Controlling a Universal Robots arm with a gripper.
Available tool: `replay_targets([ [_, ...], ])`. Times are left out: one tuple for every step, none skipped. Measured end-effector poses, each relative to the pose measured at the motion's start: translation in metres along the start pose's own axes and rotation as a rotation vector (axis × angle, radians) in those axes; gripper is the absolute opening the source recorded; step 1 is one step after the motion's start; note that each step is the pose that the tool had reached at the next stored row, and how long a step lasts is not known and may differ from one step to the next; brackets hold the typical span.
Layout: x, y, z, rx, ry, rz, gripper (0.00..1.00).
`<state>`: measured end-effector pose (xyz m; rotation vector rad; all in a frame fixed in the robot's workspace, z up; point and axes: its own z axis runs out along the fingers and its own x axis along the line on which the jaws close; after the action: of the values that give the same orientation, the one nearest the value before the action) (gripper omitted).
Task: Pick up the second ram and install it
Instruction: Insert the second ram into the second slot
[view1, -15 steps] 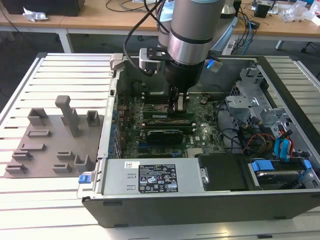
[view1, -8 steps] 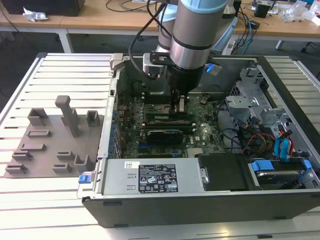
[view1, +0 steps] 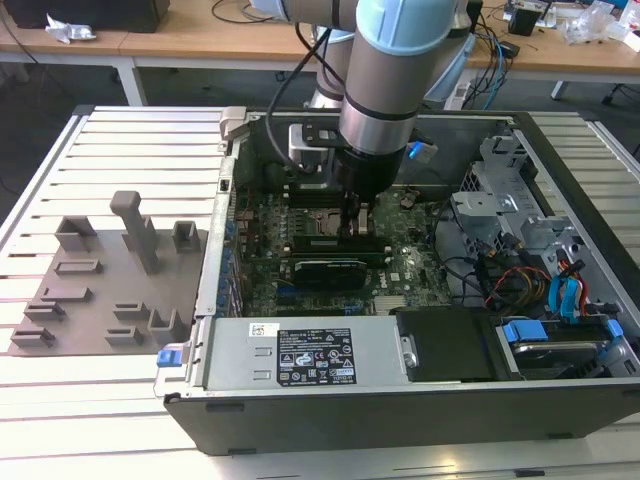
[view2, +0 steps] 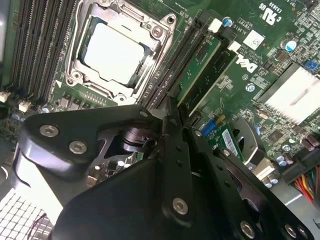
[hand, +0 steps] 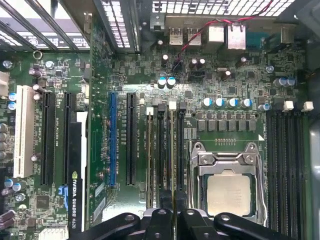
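The gripper (view1: 352, 222) reaches down inside the open computer case (view1: 560, 400), over the memory slots (hand: 165, 150) beside the CPU socket (hand: 229, 185). Its jaws pinch narrowly on the second ram (hand: 173, 150) — the thin green strip stands edge-on in a slot, next to another module (view2: 200, 70).

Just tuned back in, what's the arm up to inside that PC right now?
The arm is reaching down into the open computer case, with its gripper right over the memory slots beside the CPU socket. In the second wrist view two green RAM sticks stand in slots by the socket, and the gripper sits at that bank of slots. The grey fixture tray lies outside the case.
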<state>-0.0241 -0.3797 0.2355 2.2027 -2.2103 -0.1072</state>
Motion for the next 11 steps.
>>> replay_targets([
  [0.0000, -0.0001, 0.0010, 0.0000, 0.0003, 0.000, 0.13],
  [0.0001, -0.0002, 0.0019, 0.0000, 0.0007, 0.000, 0.13],
  [0.0001, -0.0006, 0.0032, -0.0001, 0.0006, 0.000, 0.13],
  [-0.0002, -0.0010, 0.0045, -0.0002, 0.0008, 0.000, 0.13],
  [-0.0006, -0.0014, 0.0055, -0.0001, 0.0009, 0.000, 0.13],
  [-0.0006, -0.0015, 0.0057, 0.0000, 0.0007, 0.000, 0.13],
  [-0.0006, -0.0015, 0.0057, 0.0000, 0.0006, 0.000, 0.13],
  [-0.0006, -0.0016, 0.0057, 0.0000, 0.0007, 0.000, 0.13],
  [-0.0006, -0.0016, 0.0058, 0.0000, 0.0006, 0.002, 0.13],
  [-0.0007, -0.0017, 0.0071, 0.0006, -0.0007, 0.021, 0.13],
  [-0.0005, -0.0017, 0.0084, 0.0007, -0.0004, 0.021, 0.13],
])
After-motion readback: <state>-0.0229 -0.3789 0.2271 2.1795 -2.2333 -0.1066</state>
